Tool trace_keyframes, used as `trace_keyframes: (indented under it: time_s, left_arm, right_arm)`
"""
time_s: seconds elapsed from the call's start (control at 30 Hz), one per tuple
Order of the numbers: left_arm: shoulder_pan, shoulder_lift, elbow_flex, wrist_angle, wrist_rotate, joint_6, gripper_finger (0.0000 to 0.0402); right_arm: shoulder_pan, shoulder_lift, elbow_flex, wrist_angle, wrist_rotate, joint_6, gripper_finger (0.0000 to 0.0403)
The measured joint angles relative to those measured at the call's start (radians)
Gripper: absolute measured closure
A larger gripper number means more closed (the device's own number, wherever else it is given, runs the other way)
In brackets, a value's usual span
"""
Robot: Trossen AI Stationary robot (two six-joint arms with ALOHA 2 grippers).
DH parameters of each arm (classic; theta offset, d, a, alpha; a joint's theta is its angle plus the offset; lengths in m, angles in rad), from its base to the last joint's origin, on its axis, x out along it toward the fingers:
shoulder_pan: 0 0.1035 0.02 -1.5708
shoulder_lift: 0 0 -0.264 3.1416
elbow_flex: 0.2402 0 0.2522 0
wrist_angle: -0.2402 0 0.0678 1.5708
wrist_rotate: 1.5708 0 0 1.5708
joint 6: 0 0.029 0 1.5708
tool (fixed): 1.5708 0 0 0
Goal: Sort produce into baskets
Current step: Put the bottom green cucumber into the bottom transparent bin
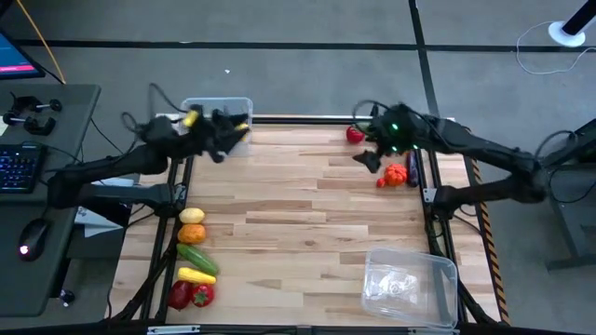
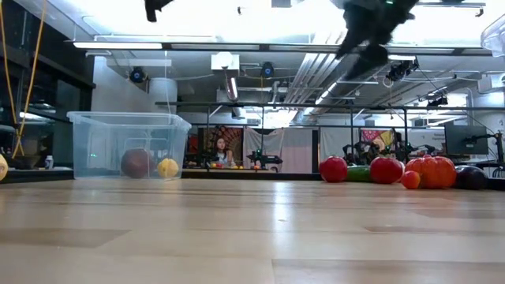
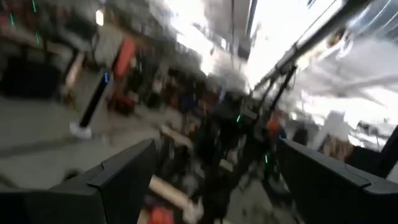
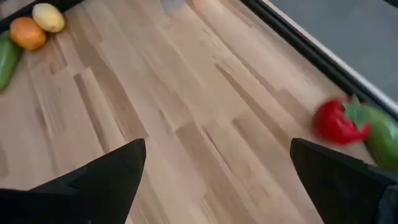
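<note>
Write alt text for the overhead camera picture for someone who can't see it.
Two dark robot arms reach over a wooden table, the left pincer open by a clear tub at the far left corner, the right pincer open near red produce. More produce lines the left edge; another tub sits near right.

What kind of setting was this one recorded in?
Most likely a robotics lab or workshop: exposed ceiling ducts overhead, a desk with a keyboard and mouse beside the wooden table, and more robot arms in the background.
</note>
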Motion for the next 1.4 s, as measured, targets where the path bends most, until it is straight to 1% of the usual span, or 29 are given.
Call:
trace_keyframes:
  time_s: [0.03,0.1,0.17,0.27,0.37,0.43,0.57,0.67,0.77,0.83,1.0,1.13,1.27,1.4]
  left_arm:
    - [-0.01,0.032,0.008,-0.029,0.014,-0.009,0.0076]
    - [-0.035,0.096,0.057,-0.165,0.054,-0.01,0.0076]
    - [-0.073,0.163,0.148,-0.382,0.08,0.006,0.0076]
    - [-0.134,0.257,0.291,-0.747,0.083,0.035,0.0076]
    - [-0.203,0.327,0.39,-1.034,0.069,0.013,0.0076]
    - [-0.253,0.354,0.415,-1.198,0.048,-0.058,0.0076]
    - [-0.385,0.392,0.416,-1.48,0.047,-0.221,0.0076]
    - [-0.505,0.421,0.416,-1.621,0.084,-0.289,0.0076]
    - [-0.623,0.454,0.416,-1.689,0.081,-0.286,0.0076]
    - [-0.691,0.477,0.416,-1.696,0.07,-0.254,0.0076]
    - [-0.831,0.545,0.411,-1.618,0.065,-0.108,0.0076]
    - [-0.925,0.596,0.371,-1.573,0.091,0.019,0.0076]
    - [-1.009,0.634,0.325,-1.535,0.093,0.06,0.0076]
    - [-1.073,0.637,0.27,-1.451,0.085,0.084,0.0076]
  right_arm:
    - [0.003,-0.033,-0.033,0.003,0.01,0.022,0.001]
    - [0.005,-0.087,-0.085,0.007,0.019,0.054,0.001]
    - [0.005,-0.127,-0.124,0.015,0.034,0.074,0.001]
    - [0.005,-0.161,-0.159,0.035,0.059,0.088,0.001]
    - [0.005,-0.172,-0.184,0.075,0.064,0.088,0.001]
    - [0.005,-0.171,-0.193,0.097,0.064,0.088,0.001]
    - [0.005,-0.158,-0.195,0.102,0.064,0.088,0.001]
    - [0.005,-0.156,-0.195,0.103,0.064,0.088,0.001]
    - [0.005,-0.156,-0.195,0.1,0.064,0.092,0.001]
    - [0.005,-0.156,-0.195,0.091,0.063,0.116,0.001]
    - [0.005,-0.156,-0.195,0.083,0.06,0.138,0.001]
    - [0.005,-0.156,-0.195,0.083,0.057,0.141,0.001]
    - [0.005,-0.155,-0.195,0.083,0.054,0.162,0.001]
    - [0.005,-0.155,-0.195,0.083,0.054,0.16,0.001]
